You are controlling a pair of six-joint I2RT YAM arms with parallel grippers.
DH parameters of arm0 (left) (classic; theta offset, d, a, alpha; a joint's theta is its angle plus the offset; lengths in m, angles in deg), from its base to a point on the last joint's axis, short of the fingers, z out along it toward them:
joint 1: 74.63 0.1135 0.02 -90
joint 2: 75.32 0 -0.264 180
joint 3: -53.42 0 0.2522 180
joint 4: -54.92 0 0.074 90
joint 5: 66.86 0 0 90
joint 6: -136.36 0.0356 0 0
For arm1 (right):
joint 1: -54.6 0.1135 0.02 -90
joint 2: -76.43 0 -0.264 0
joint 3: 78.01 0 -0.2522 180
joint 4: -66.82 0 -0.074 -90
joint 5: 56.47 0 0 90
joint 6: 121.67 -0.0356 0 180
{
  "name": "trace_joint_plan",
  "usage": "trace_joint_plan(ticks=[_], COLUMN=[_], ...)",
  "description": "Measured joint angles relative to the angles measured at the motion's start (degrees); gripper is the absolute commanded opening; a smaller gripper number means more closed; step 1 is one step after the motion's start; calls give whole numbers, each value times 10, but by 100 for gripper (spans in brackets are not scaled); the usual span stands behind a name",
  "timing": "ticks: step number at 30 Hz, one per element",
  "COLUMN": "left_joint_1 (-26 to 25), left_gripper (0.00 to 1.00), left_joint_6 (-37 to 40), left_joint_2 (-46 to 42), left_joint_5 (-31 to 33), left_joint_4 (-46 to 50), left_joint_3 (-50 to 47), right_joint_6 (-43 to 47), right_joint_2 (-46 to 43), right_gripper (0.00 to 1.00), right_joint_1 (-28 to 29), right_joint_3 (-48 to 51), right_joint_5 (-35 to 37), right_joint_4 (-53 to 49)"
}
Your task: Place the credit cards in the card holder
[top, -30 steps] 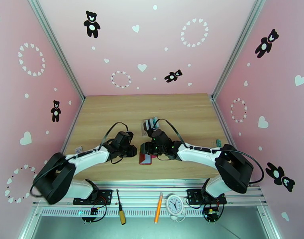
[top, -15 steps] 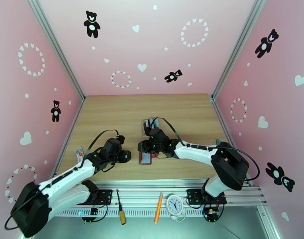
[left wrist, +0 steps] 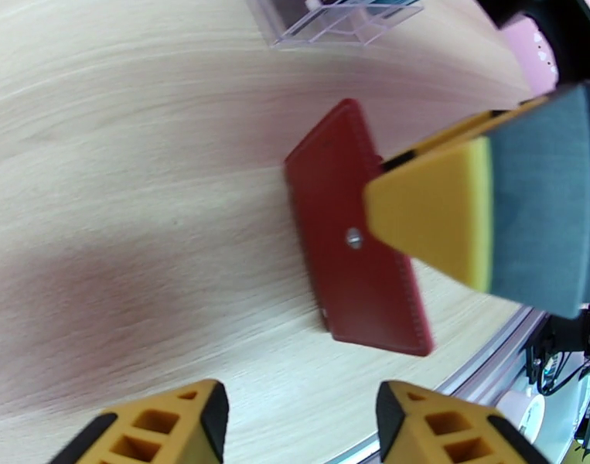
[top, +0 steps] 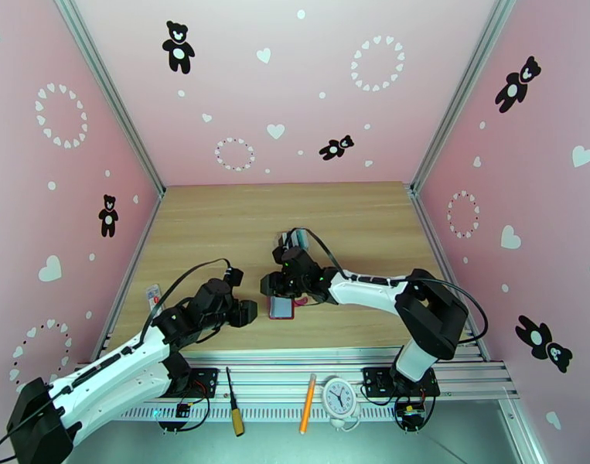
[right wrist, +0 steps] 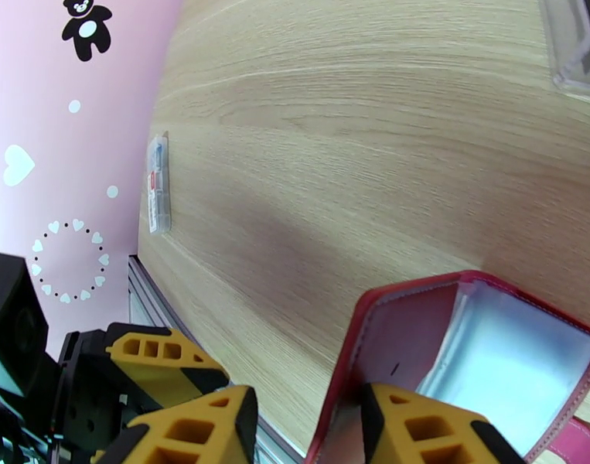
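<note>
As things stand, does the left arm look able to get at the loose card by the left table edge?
Probably yes: the card lies alone on bare wood just beside the left arm, whose open end effector holds nothing.

no brand, word or label can be read anywhere in these views. the small white clock (top: 340, 397) on the rail at the near edge has a dial with numerals, but they are too small to make out, and the flat packet (right wrist: 158, 183) lying by the left wall carries red and blue print that is too blurred to read. the card holder (left wrist: 356, 241) shows only a plain red cover with a metal snap, without lettering.
</note>
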Motion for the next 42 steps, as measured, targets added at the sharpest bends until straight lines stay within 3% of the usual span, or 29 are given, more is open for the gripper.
trace_joint_plan(ticks=[7,22,32,42], left_joint_1=[0,0,0,-1], left_gripper=[59,59,44,39], left_joint_6=[1,9,17,7], left_joint_2=[-28,54,84,111], left_joint_5=[-5,-6,18,49], left_joint_4=[-1,-37,-45,-32], left_joint_3=[0,0,0,0], right_joint_6=[0,-5,-5,-4], right_joint_2=[21,55,56,37], right_gripper=[43,43,45,44], right_joint_1=[5,7,6,-6], right_joint_3=[-28,-36,-36,-17], right_joint_5=[-9,-19,-22,-21], right_joint_4=[0,11,16,20])
